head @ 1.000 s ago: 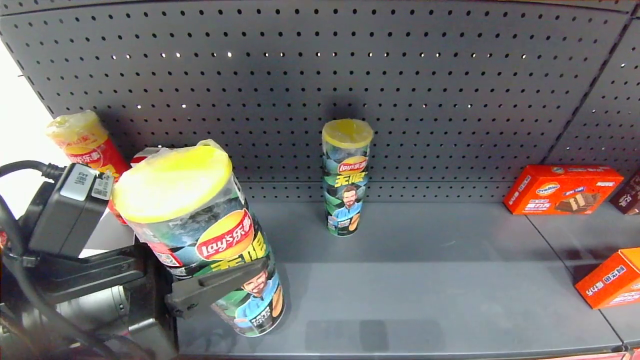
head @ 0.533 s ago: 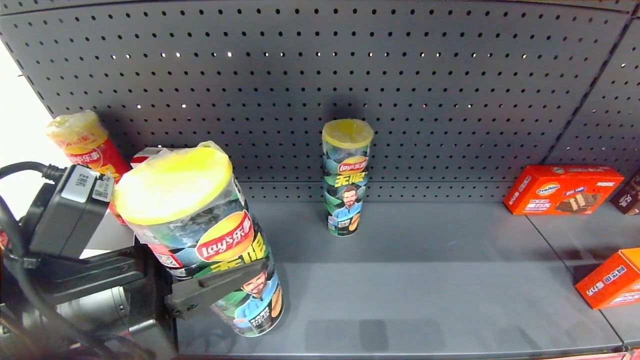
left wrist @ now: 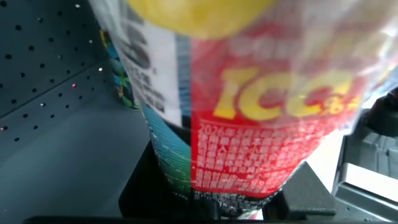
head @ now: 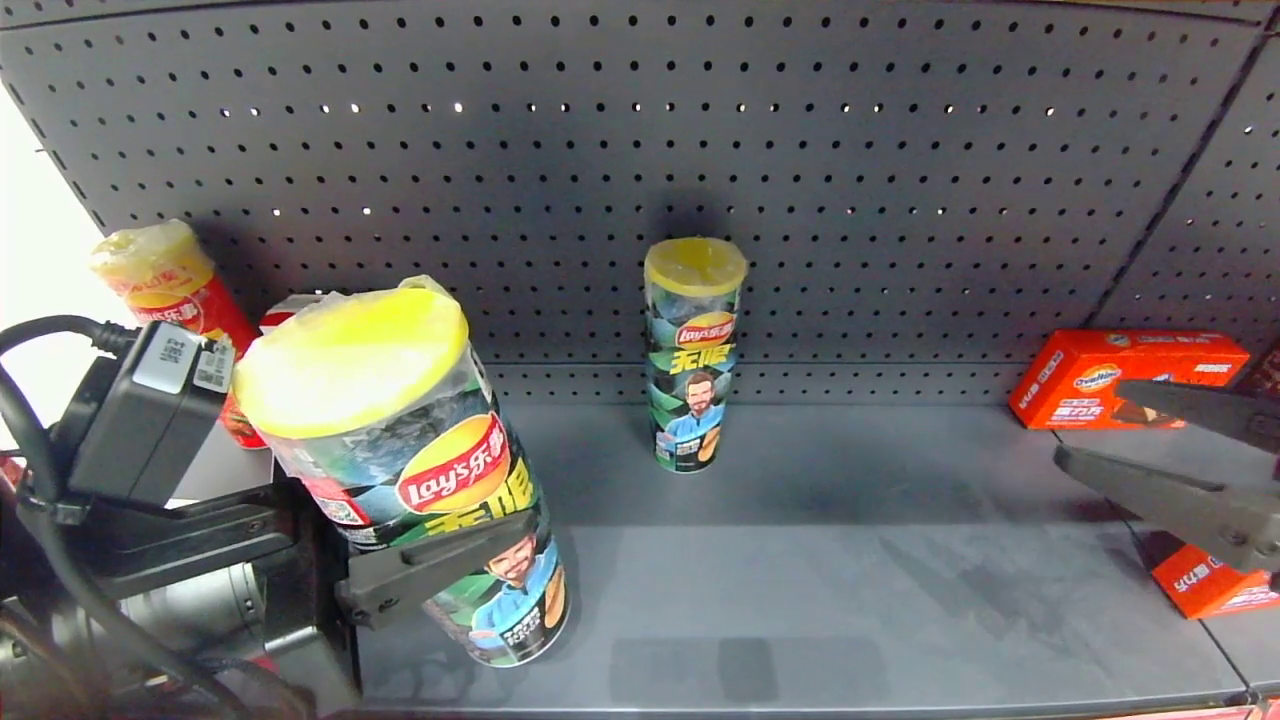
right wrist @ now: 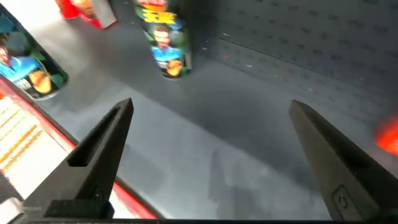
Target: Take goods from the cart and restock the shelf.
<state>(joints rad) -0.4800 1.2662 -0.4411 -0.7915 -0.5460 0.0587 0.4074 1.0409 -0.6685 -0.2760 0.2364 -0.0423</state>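
Clamped in the left gripper (head: 440,565): a tall chip can (head: 400,470) with a yellow lid, wrapped in thin clear film. Held tilted, top leaning to the left, foot low over the front part of the shelf (head: 850,560); cannot tell if touching the board or just above it. Gripped at the lower middle of the wall, one finger across the front, the other hidden behind.

Probably light, with a thin cardboard wall and brittle chips inside, so no hard squeeze. Likely slippery because of the film, and tall on a small foot, so easy to tip over. Best to take by the middle of the round wall, not by the lid. Better to bring upright before letting go, well apart from the second can (head: 693,355) standing at the back panel.

At the right side, near the orange boxes (head: 1125,375), the right gripper (head: 1095,425): fingers wide apart, nothing between.
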